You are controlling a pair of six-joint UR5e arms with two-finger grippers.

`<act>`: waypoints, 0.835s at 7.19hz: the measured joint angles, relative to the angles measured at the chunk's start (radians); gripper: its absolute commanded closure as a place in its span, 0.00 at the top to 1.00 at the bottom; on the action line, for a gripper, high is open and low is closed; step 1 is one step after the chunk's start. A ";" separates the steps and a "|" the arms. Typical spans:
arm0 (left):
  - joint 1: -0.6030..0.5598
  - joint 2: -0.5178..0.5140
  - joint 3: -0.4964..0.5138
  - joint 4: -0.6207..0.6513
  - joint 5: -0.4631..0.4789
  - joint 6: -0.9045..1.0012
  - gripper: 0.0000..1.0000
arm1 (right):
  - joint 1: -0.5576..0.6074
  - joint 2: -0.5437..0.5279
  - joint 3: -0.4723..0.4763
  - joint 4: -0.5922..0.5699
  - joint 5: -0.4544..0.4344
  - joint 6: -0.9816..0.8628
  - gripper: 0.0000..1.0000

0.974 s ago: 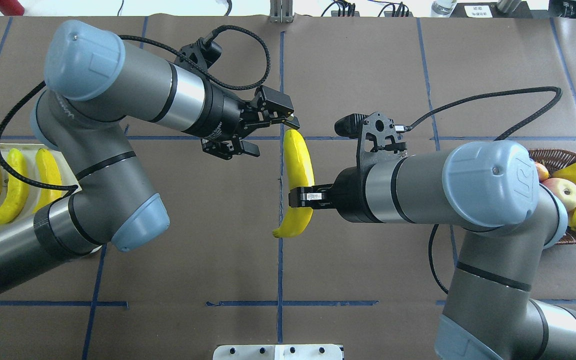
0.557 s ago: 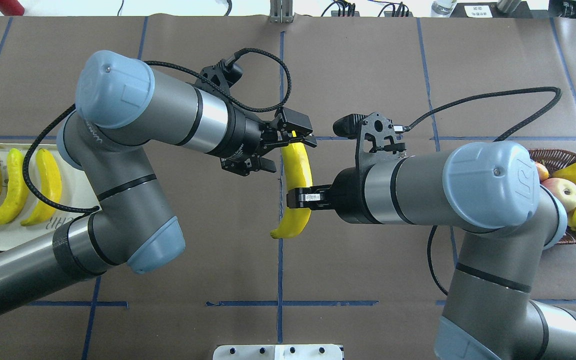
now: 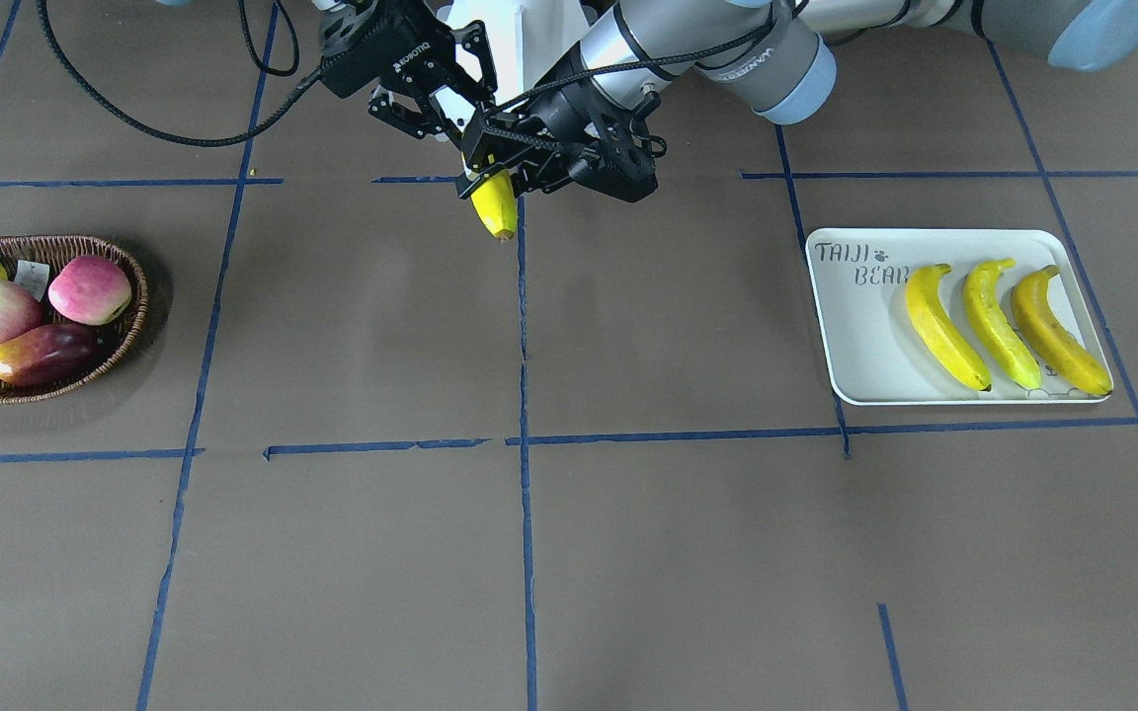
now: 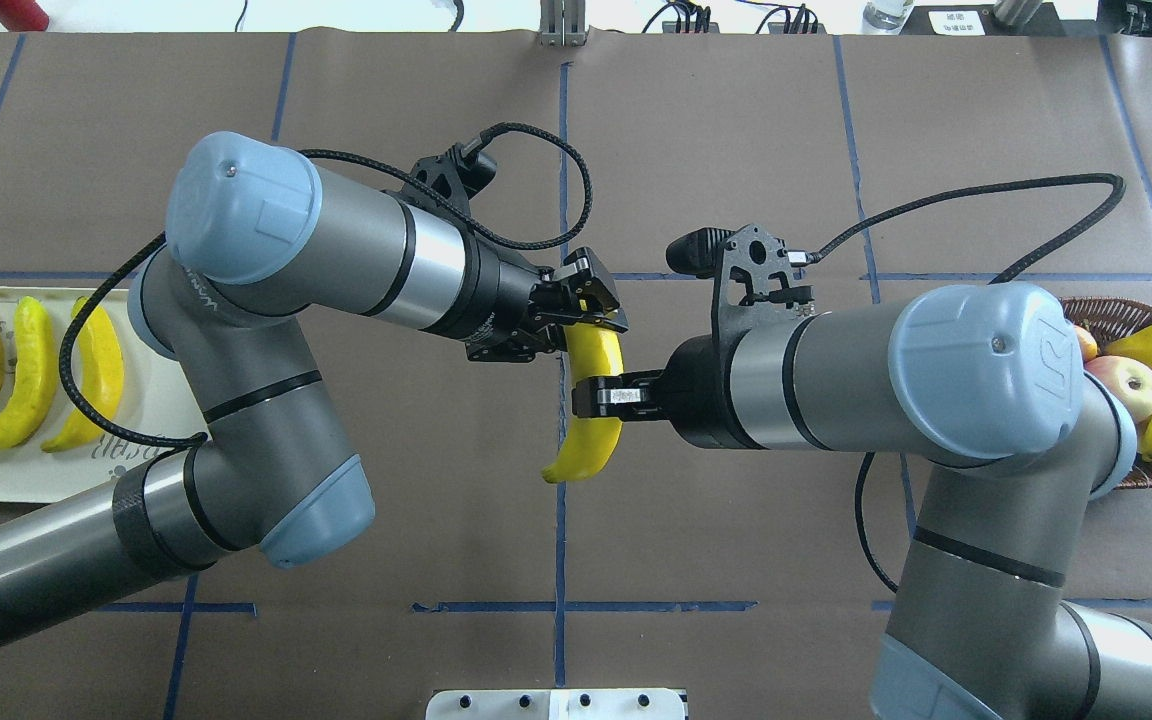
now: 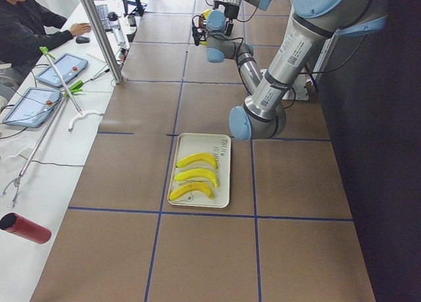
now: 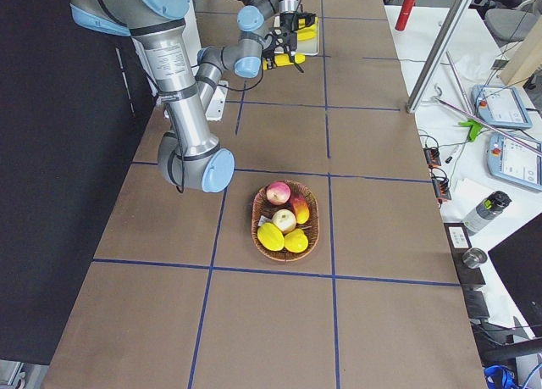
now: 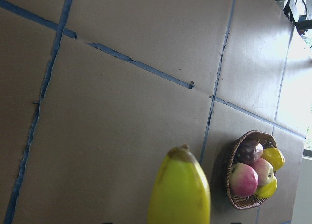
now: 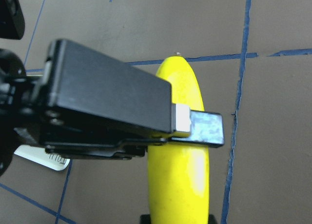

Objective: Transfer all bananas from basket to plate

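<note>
The left gripper has slid forward onto the far end of the banana, its jaws closing around it. The right gripper, its arm reaching level, clamps the banana's middle in mid-air over the centre of the table.

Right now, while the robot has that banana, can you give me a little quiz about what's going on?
1. Count: how many bananas lie on the plate?
2. True or false: the right tool is empty.
3. Pick one: where is the fourth banana?
A) lying flat on the table
B) in the basket
C) up in the air, where the right tool and the left tool meet

Key: 1) three. 2) false, it is shut on the fourth banana. 3) C.
</note>
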 measured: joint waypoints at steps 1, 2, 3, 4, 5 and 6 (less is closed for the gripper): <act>0.001 0.001 0.000 -0.002 0.000 0.000 0.00 | 0.000 -0.001 0.003 0.000 0.000 0.000 1.00; 0.002 0.002 0.001 -0.002 -0.001 -0.003 0.00 | 0.002 0.000 0.006 0.001 -0.001 0.000 1.00; 0.001 0.002 0.001 -0.002 0.000 -0.004 0.00 | 0.002 -0.002 0.008 0.001 0.000 0.001 1.00; -0.001 0.003 0.001 -0.001 0.001 -0.004 0.00 | 0.003 -0.002 0.011 0.002 0.001 0.000 1.00; -0.007 0.004 0.006 0.004 0.001 0.000 0.00 | 0.005 -0.005 0.016 0.002 0.001 0.000 1.00; -0.028 0.005 0.029 0.008 0.000 0.006 0.00 | 0.008 -0.011 0.029 0.002 0.002 0.000 1.00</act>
